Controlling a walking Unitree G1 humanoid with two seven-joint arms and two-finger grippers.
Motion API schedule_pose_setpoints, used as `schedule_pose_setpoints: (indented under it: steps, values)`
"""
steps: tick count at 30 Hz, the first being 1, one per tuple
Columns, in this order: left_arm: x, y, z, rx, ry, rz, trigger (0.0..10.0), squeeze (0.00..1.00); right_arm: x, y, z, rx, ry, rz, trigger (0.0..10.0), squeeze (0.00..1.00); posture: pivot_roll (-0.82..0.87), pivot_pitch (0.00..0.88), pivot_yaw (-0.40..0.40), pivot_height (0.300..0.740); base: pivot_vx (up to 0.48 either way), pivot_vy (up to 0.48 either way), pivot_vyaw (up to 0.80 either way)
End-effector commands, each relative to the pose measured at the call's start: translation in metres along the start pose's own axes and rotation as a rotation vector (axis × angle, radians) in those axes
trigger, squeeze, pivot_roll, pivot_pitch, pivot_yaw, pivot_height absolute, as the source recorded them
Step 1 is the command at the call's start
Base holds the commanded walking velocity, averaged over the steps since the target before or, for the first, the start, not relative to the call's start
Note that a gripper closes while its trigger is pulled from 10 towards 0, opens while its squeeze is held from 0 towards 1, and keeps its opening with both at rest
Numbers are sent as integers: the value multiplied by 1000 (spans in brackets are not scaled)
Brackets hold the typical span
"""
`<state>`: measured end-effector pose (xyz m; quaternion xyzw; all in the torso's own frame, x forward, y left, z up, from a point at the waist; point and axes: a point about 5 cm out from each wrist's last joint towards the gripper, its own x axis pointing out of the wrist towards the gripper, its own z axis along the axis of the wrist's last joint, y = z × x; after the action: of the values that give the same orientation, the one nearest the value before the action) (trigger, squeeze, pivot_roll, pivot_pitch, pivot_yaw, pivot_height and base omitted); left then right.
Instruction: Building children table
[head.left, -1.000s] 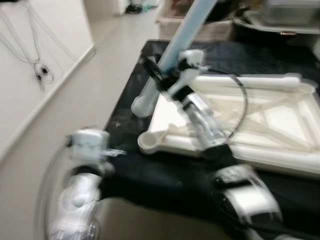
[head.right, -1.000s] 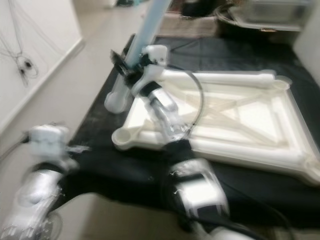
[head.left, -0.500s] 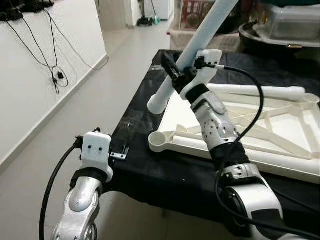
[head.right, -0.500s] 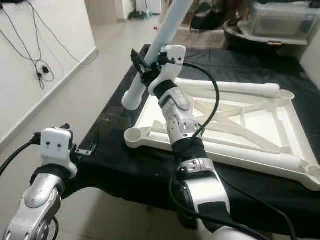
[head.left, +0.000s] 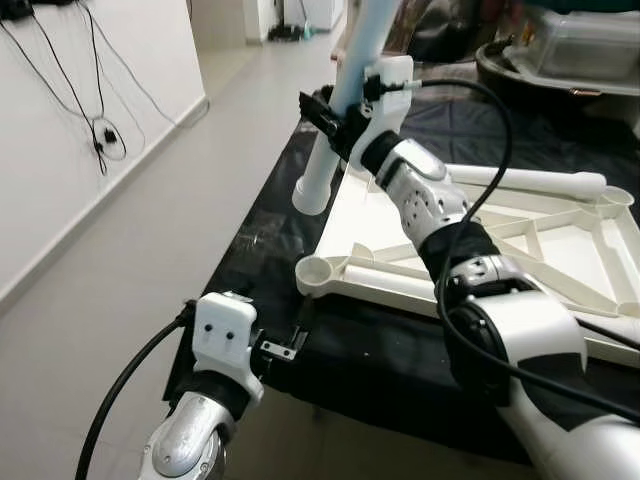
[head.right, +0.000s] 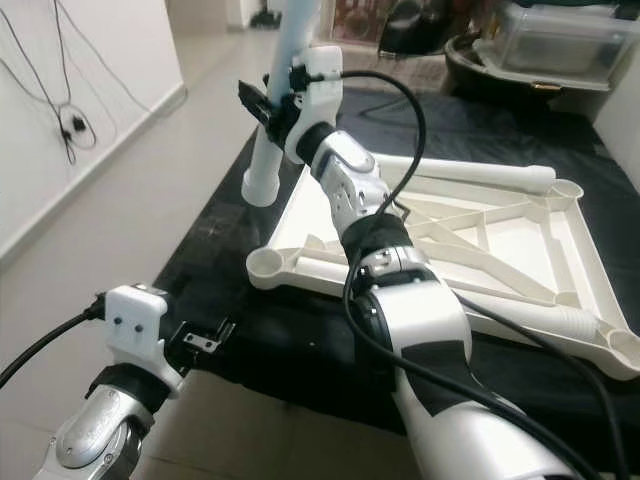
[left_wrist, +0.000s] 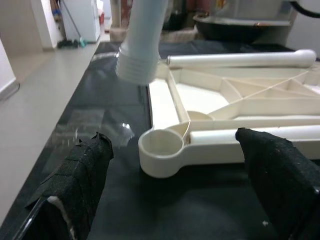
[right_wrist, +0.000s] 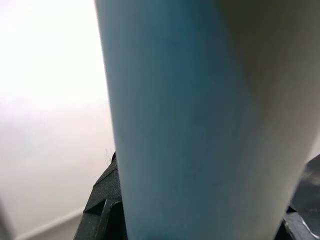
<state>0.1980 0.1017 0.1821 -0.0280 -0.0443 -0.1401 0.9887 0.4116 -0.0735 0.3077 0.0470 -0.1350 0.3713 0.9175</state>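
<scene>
A pale blue table leg (head.left: 340, 105) is gripped by the right tool (head.left: 335, 118), held near upright, lower end just above the black tabletop (head.left: 265, 245) beside the upturned cream table frame (head.right: 330, 215). Left tool (left_wrist: 170, 190) is held open near frame's corner socket (left_wrist: 160, 150). No legible writing seen.

Bright even indoor light, sharp head views, glare on the black tabletop (left_wrist: 95, 125), right wrist view blurred
</scene>
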Motion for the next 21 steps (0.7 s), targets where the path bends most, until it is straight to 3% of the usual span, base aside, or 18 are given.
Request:
schedule_pose_setpoints:
  steps: [1, 4, 5, 7, 12, 14, 16, 21]
  values:
    - [-6, -3, -1, 0, 24, 1, 10000, 0, -1, 0, 3, -18, 18, 72, 10000, 0, 93, 241, -43, 740, 0, 0, 0]
    - [-12, -5, -2, -15, 38, -3, 10000, 0, -5, -1, 6, 0, 24, 162, 10000, 0, 95, 251, -40, 740, 0, 0, 0]
    - [-16, -5, -3, -20, 49, 1, 10000, 0, -9, -2, 9, 36, 30, 258, 10000, 0, 94, 265, -38, 740, 0, 0, 0]
    - [-17, -5, -3, -21, 52, 2, 10000, 0, -11, -2, 10, 50, 32, 284, 10000, 0, 94, 265, -38, 740, 0, 0, 0]
    - [-23, -6, 0, -3, 54, 6, 10000, 0, -22, -3, 10, 30, 90, 475, 10000, 0, 93, 275, -34, 740, 0, 0, 0]
    - [-23, -6, 0, -3, 54, 6, 10000, 0, -22, -3, 10, 30, 90, 475, 10000, 0, 93, 275, -34, 740, 0, 0, 0]
    - [-26, -4, 3, 17, 44, 18, 10000, 0, -28, -1, 8, 24, 112, 583, 10000, 0, 93, 275, -34, 740, 0, 0, 0]
    - [-29, -3, 2, 36, 50, 15, 10000, 0, -32, 1, 6, 5, 130, 661, 10000, 0, 98, 263, -35, 740, 0, 0, 0]
